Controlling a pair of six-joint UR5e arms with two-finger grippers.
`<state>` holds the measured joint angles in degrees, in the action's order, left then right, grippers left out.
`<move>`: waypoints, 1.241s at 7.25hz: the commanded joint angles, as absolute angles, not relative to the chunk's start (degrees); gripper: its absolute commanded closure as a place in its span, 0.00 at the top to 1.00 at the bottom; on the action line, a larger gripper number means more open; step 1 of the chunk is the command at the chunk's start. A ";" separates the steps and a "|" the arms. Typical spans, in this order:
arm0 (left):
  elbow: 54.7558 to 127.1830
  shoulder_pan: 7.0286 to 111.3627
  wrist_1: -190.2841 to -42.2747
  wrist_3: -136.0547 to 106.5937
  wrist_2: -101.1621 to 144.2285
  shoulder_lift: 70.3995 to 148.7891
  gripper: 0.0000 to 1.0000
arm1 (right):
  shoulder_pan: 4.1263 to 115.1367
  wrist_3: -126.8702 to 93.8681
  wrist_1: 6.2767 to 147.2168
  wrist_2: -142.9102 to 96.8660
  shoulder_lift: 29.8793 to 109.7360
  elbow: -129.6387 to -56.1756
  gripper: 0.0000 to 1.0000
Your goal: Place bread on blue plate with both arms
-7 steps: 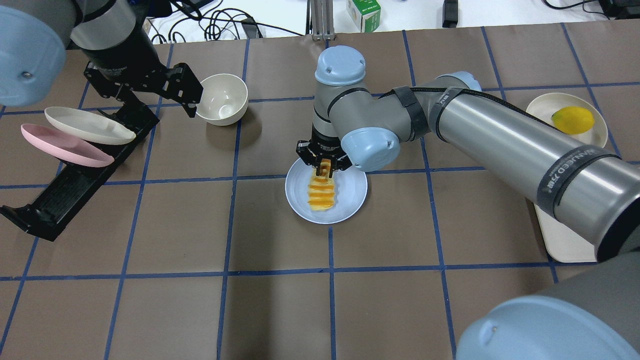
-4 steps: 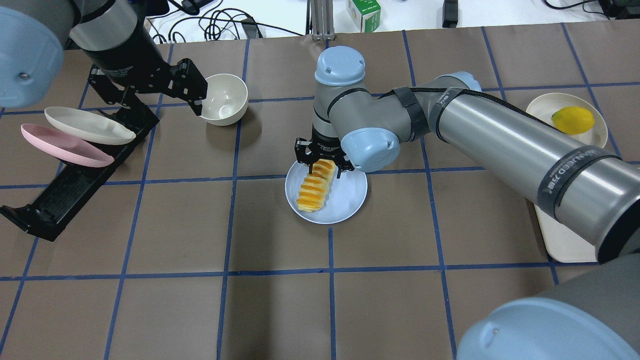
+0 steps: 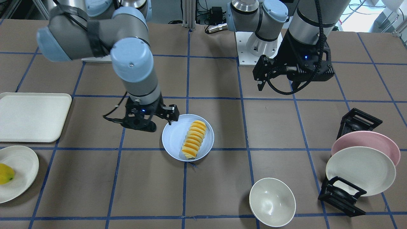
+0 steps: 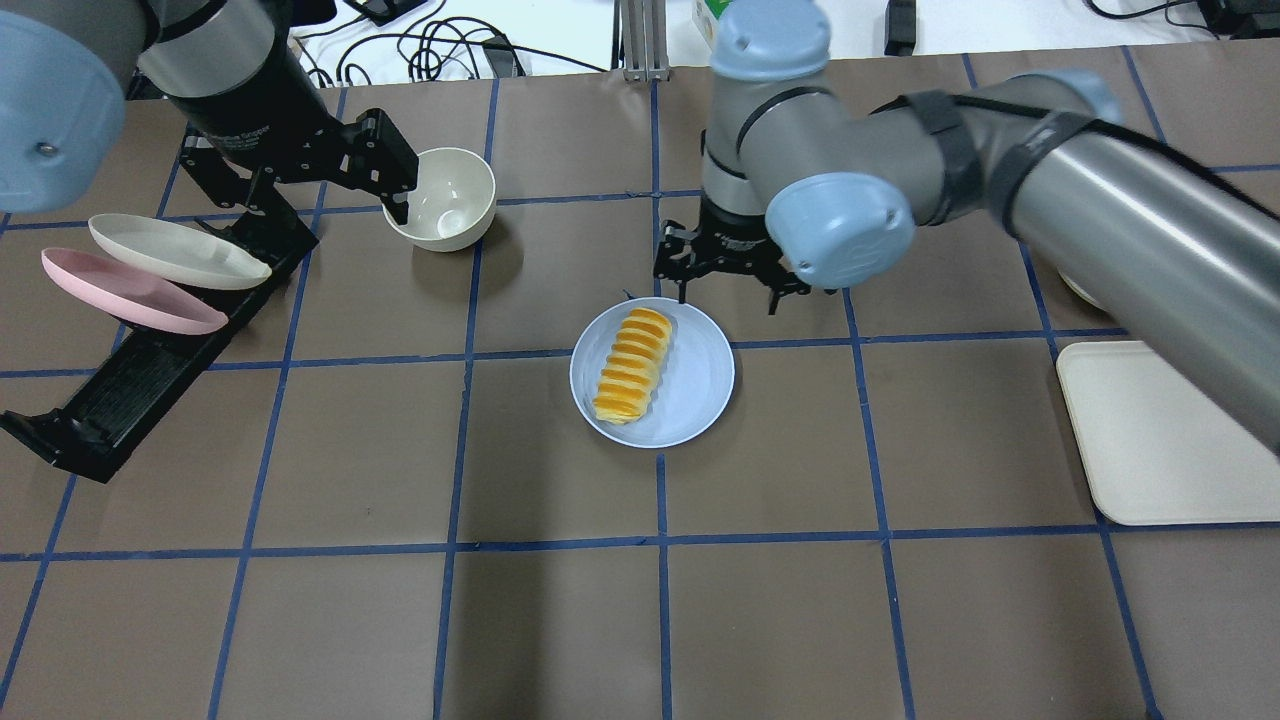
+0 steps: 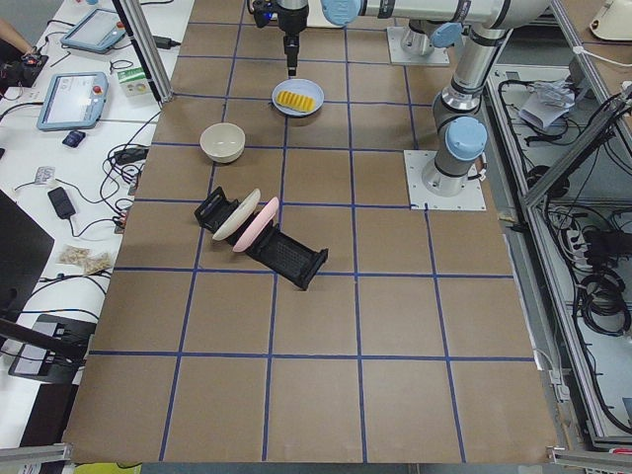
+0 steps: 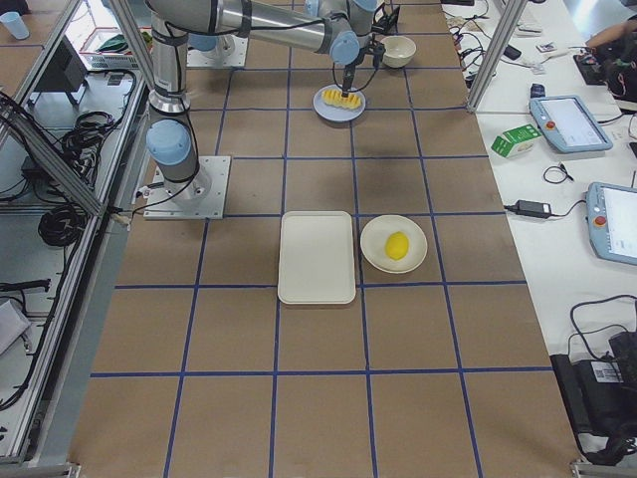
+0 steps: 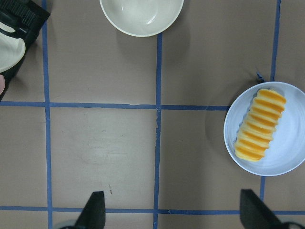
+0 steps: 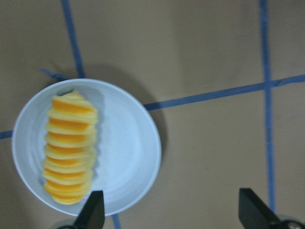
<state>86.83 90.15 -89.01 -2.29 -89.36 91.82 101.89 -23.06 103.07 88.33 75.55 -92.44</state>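
Note:
The bread (image 4: pixel 632 365), a yellow-orange ridged loaf, lies flat on the blue plate (image 4: pixel 700 390) at the table's middle. Both also show in the front view, bread (image 3: pixel 194 140) on plate (image 3: pixel 173 136). My right gripper (image 4: pixel 727 292) is open and empty, raised just beyond the plate's far-right edge. Its wrist view looks down on the bread (image 8: pixel 69 148) and plate (image 8: pixel 128 152) at the left. My left gripper (image 4: pixel 300 190) is open and empty, high beside the white bowl (image 4: pixel 445 198). Its wrist view shows the bread (image 7: pixel 259 126) at the right.
A black dish rack (image 4: pixel 150 380) at the left holds a pink plate (image 4: pixel 130 295) and a cream plate (image 4: pixel 175 252). A cream tray (image 4: pixel 1150 440) lies at the right. A cream plate (image 3: pixel 19 165) with a yellow fruit (image 3: pixel 4 174) sits beyond the tray.
My right gripper has let go of the bread's far end, opened, and moved up and away to the right. The bread has dropped flat onto the plate. The left gripper shifted slightly.

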 commanded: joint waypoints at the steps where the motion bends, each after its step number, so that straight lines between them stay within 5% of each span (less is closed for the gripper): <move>1: 87.18 90.26 -88.94 -2.37 -89.91 91.67 1.00 | 92.42 -21.71 95.29 91.32 83.04 -91.85 1.00; 9: 86.49 90.18 -88.86 -1.67 -90.00 91.85 1.00 | 89.74 -11.82 88.51 90.88 91.84 -91.93 1.00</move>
<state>86.59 90.15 -88.86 -1.69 -90.06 91.67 89.68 -15.81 88.55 91.06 91.31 -91.87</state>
